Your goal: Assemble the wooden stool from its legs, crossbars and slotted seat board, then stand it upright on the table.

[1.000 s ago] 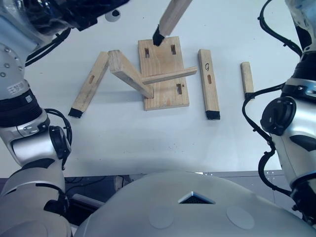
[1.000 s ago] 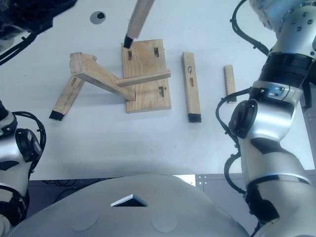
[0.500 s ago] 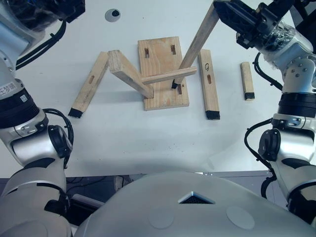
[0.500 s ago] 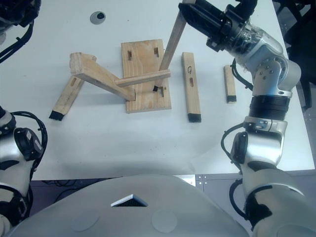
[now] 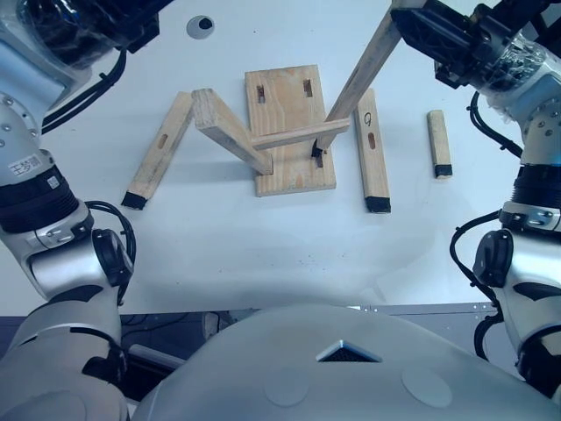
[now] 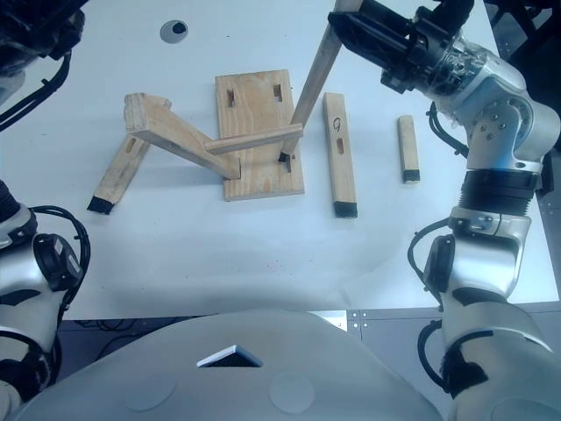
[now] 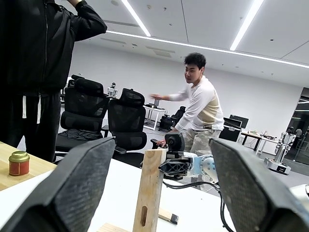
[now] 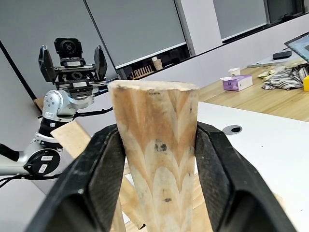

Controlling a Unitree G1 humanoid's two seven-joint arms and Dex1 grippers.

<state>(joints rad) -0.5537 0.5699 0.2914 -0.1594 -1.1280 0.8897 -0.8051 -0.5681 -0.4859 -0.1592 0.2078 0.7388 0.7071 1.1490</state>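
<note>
Okay, right fingers (image 8: 94, 174) pinch the leg (image 5: 355, 83) near its top, foot at a slot in the seat board (image 5: 285, 110) on the bench (image 5: 263, 246); left fingers (image 7: 72, 193) spread, empty. We judge it stiff, light, best held high.

The right arm (image 5: 530, 105) rises at 4 o'clock in the head views and bends inward at the wrist. This carries the right gripper (image 5: 405, 19) up to 1 o'clock. Its two black fingers (image 8: 99, 179) are clamped on the upper end of a wooden leg (image 5: 355, 83), which slants away from the grip toward 7 o'clock. The left arm (image 5: 44, 105) climbs the 9 o'clock side and reaches up to 11 o'clock. The left gripper (image 8: 72, 60) is held high, its pads (image 7: 72, 193) spread wide apart.
</note>
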